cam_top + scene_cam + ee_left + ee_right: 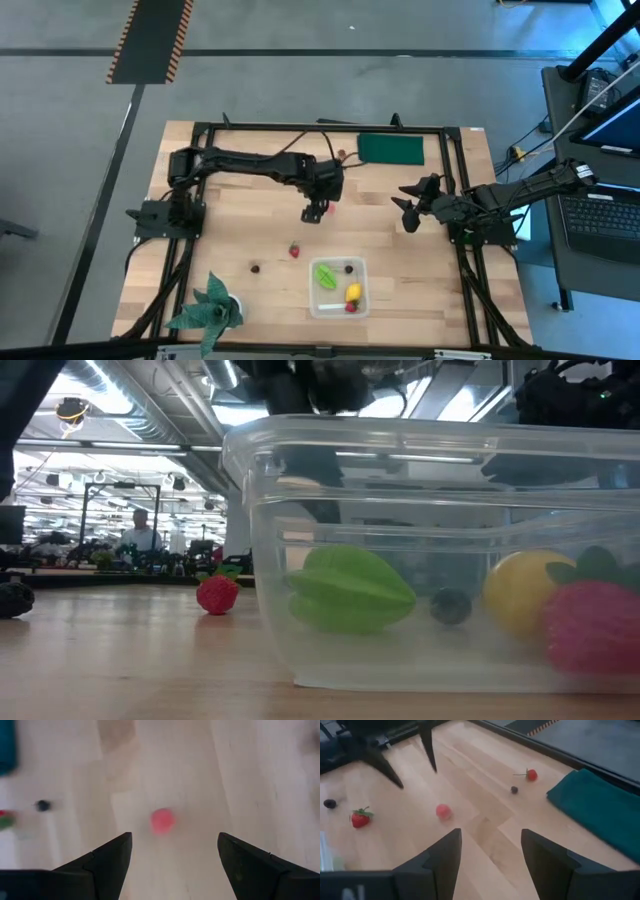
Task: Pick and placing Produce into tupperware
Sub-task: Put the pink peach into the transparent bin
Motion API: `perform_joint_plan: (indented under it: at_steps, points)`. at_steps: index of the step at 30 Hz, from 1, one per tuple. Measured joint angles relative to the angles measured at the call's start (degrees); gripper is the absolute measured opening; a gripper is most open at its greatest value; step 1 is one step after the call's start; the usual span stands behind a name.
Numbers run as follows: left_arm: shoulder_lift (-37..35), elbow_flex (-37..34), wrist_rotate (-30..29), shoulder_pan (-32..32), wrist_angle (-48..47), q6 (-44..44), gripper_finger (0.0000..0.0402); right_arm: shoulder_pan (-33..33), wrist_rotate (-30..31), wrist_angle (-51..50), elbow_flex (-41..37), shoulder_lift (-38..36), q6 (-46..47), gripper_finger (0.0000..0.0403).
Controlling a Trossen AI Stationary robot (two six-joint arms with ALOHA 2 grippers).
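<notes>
From above, you had the left gripper (316,212) hanging over mid-table with a pink berry (331,209) just at its 3 o'clock. That arm was the nearer; the right gripper (408,215) waited well off toward 3 o'clock. The tupperware (338,311) sat at 5 o'clock from the left claw, holding a light green piece (325,272), a lemon (353,293) and berries. A strawberry (294,250) and a dark berry (255,268) lay loose left of the tupperware.

Low down, the container (300,510) filled your view, strawberry (217,594) beside it.

Your left wrist showed fingers (107,857) spread, empty, the round berry (162,821) dead ahead, nothing in the way.

Your right wrist showed jaws parted, empty, the dark green pad (600,802) beyond.
</notes>
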Motion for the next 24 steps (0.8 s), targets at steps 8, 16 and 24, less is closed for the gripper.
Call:
perform_joint_plan:
  at_steps: [8,16,24]
  points:
    - [5.76,-0.05,0.46,1.2,3.27,-0.79,0.0269,0.0,0.0,0.06,0.0,0.0,0.2,0.0208]
    - [8.41,-0.11,2.04,3.54,3.73,-4.7,0.0256,0.0,0.0,-0.02,0.0,0.0,-0.02,0.0208]
    - [8.4,-0.09,3.51,2.38,6.66,-6.8,0.0257,0.0,0.02,-0.07,0.0,0.0,-0.28,0.0208]
